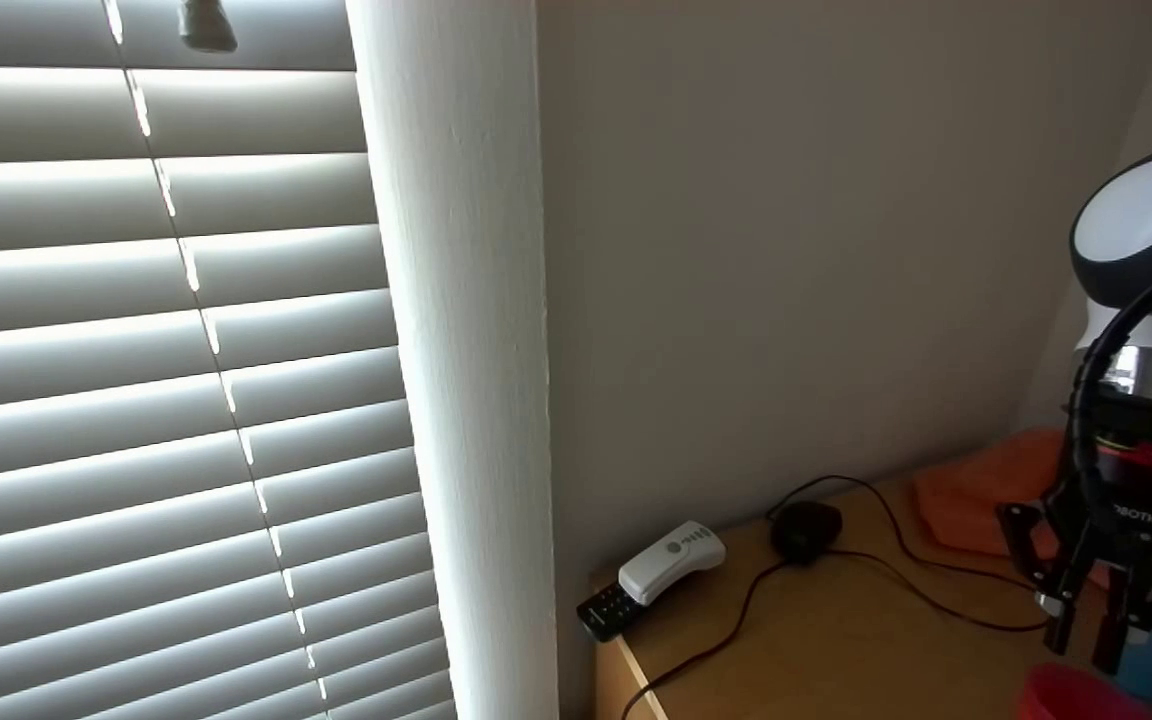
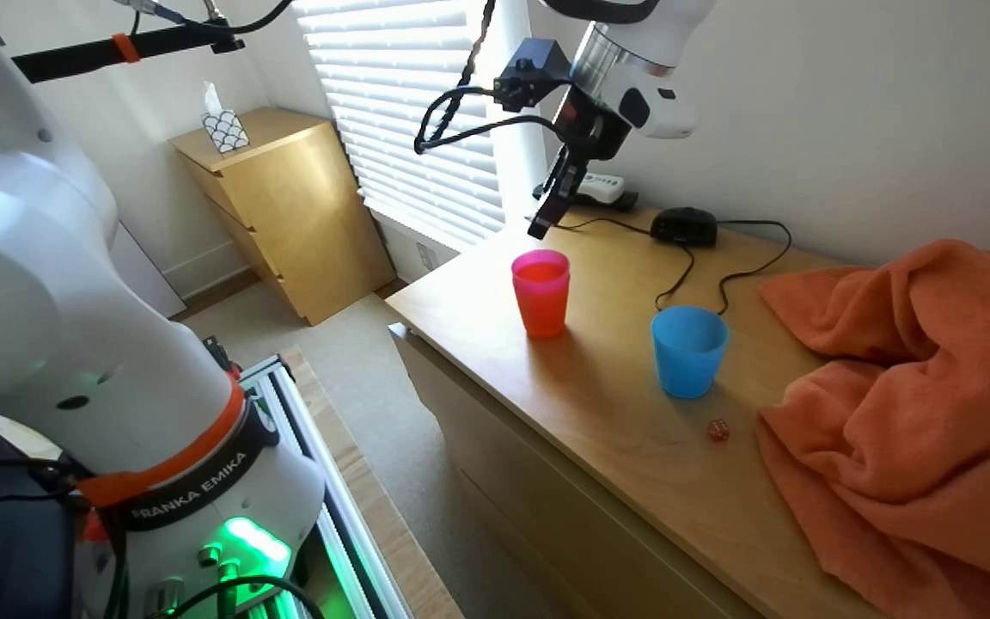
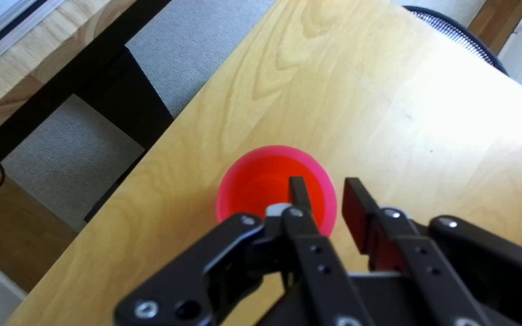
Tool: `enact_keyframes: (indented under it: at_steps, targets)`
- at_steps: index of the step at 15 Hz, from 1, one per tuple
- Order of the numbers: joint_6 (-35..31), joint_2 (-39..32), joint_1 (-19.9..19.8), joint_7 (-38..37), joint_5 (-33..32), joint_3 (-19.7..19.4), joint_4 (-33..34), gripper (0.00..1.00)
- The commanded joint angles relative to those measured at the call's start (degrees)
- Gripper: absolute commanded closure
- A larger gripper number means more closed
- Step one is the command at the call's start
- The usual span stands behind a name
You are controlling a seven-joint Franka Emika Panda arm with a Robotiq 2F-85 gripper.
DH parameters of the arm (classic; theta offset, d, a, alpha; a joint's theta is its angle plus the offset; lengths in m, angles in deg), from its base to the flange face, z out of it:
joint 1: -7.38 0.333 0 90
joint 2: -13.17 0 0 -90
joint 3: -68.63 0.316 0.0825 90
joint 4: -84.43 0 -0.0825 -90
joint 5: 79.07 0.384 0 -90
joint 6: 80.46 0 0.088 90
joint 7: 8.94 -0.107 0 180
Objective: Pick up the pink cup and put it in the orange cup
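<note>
The pink cup (image 2: 540, 291) stands upright on the wooden dresser top and appears nested in the orange cup (image 2: 544, 318). Only a pink band shows above the reddish-orange lower part. In the wrist view its pink rim (image 3: 277, 151) circles a reddish-orange inside. In an exterior view the red-pink cup (image 1: 1076, 695) is cut off by the bottom edge. My gripper (image 2: 538, 230) is above the cups, apart from them. In the wrist view the gripper (image 3: 326, 181) has its fingers apart and nothing between them, one over the cup opening, one beyond the rim. It also shows in an exterior view (image 1: 1083, 650).
A blue cup (image 2: 689, 361) stands beside the nested cups, with a small red die (image 2: 718, 430) near it. An orange cloth (image 2: 907, 387) lies bunched on the dresser. A black device (image 2: 686, 225) with cables and a white remote (image 2: 601, 186) lie by the wall.
</note>
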Motion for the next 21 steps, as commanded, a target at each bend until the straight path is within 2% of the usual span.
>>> enact_keyframes:
  at_steps: [1, 5, 7, 17, 18, 21]
  targets:
    - [-0.7, 0.4, 0.2, 0.3, 1.2, -0.2, -0.5, 0.41]
    - [-1.4, 3.1, 0.2, -0.9, 0.5, -0.4, -1.9, 0.1]
    - [-1.9, 4.5, 0.2, -2.0, -0.1, -0.4, -2.5, 0.0]
    - [-6.6, 12.9, -0.7, -3.8, -1.1, -0.4, -6.8, 0.0]
    - [-5.1, 9.3, -0.4, -2.8, -0.6, -0.2, -3.6, 0.0]
    - [-5.1, 11.1, -0.7, -2.8, -0.6, -0.2, -4.5, 0.0]
